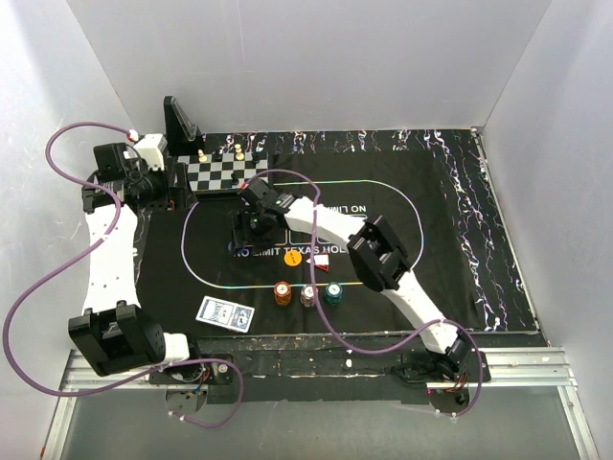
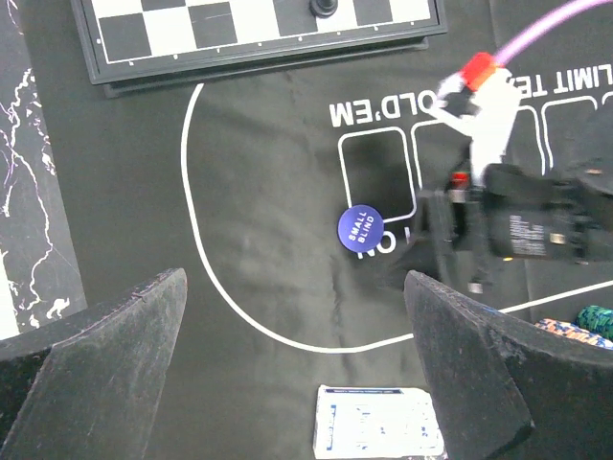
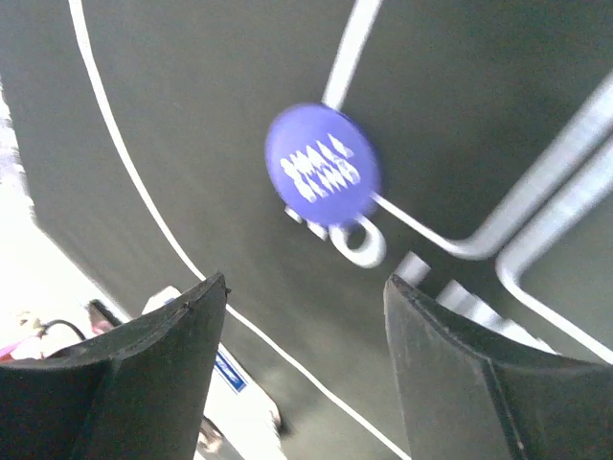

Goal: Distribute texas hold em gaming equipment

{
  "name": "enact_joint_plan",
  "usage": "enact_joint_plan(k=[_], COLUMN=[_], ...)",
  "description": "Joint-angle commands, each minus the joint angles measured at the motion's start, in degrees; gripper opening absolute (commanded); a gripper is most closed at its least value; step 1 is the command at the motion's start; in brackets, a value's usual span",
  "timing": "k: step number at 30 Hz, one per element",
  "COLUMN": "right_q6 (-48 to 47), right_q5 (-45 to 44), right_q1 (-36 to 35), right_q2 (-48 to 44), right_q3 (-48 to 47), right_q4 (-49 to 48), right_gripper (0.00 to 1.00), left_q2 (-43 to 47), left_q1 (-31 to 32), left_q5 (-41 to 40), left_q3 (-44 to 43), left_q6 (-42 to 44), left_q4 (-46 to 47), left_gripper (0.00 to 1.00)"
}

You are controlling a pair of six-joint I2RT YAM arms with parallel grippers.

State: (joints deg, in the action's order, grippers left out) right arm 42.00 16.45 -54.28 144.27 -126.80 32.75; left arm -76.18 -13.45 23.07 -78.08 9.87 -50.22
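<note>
A blue "small blind" disc [image 2: 361,228] lies on the black poker mat [image 1: 402,206], inside the white oval. My right gripper [image 1: 241,233] hovers over it, open and empty. In the right wrist view the disc [image 3: 323,165] lies ahead of the gripper [image 3: 305,287]. My left gripper [image 1: 180,187] is open and empty by the chessboard; it also shows in the left wrist view [image 2: 297,383]. A yellow disc [image 1: 293,257] and a red marker [image 1: 312,261] lie mid-mat. Orange [image 1: 283,292], white-pink [image 1: 307,295] and teal [image 1: 331,292] chip stacks stand in a row. A card deck [image 1: 225,313] lies at the front left.
A black-and-white chessboard [image 1: 225,172] with pieces sits at the mat's back left, with a black stand [image 1: 180,125] behind it. White walls close in the left, back and right. A purple cable [image 1: 316,287] loops over the mat near the chips.
</note>
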Motion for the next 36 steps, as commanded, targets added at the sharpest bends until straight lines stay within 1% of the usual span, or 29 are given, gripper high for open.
enact_joint_plan(k=[1, 4, 5, 7, 8, 12, 19, 24, 26, 30, 34, 36], right_q6=[-6.92, -10.79, -11.32, -11.94, -11.94, -12.03, -13.61, -14.05, -13.96, -13.17, -13.0, -13.0], right_q5=[-7.72, -13.18, -14.59, -16.18, -18.62, -22.15, -26.37, -28.84, -28.4, -27.78, -28.14, -28.14], right_q1=[3.39, 3.39, 3.39, 3.39, 3.39, 3.04, 0.85, -0.3, -0.47, -0.47, -0.47, -0.47], right_q2=[-14.07, -18.4, -18.93, -19.55, -19.98, -21.31, -20.96, -21.48, -21.83, -21.05, -19.64, -18.94], right_q3=[11.55, 15.79, 16.49, 17.72, 18.95, 23.44, 25.99, 28.8, 30.47, 32.06, 31.62, 30.92], right_q4=[-2.43, -0.33, 0.9, 3.8, 4.33, 5.21, 7.94, 7.68, 6.63, 6.01, 5.57, 5.3], right_gripper=[0.77, 0.83, 0.84, 0.86, 0.86, 0.88, 0.91, 0.91, 0.9, 0.85, 0.77, 0.71], left_q2=[-0.37, -0.63, -0.55, -0.55, -0.46, -0.37, -0.63, -0.37, -0.28, -0.2, -0.19, -0.46], left_q1=[-0.96, -1.49, -1.66, -1.84, -1.93, -1.93, -1.93, -2.02, -1.93, -1.93, -2.02, -1.93], left_q5=[1.71, 2.15, 2.15, 2.42, 2.59, 3.21, 4.7, 5.14, 5.14, 4.97, 5.32, 5.32], left_q3=[-2.69, -3.13, -3.13, -2.95, -2.95, -2.95, -4.35, -4.36, -4.36, -4.18, -4.27, -4.36], left_q6=[0.59, 0.77, 0.85, 0.77, 0.77, 0.59, 0.5, 0.59, 0.59, 0.59, 0.5, 0.5], left_q4=[-0.5, -0.76, -0.93, -0.94, -1.02, -1.2, -2.16, -2.52, -2.52, -2.61, -2.78, -2.87], left_gripper=[0.98, 0.98, 1.0, 1.0, 1.0, 1.0, 1.0, 1.0, 1.0, 1.0, 1.0, 1.0])
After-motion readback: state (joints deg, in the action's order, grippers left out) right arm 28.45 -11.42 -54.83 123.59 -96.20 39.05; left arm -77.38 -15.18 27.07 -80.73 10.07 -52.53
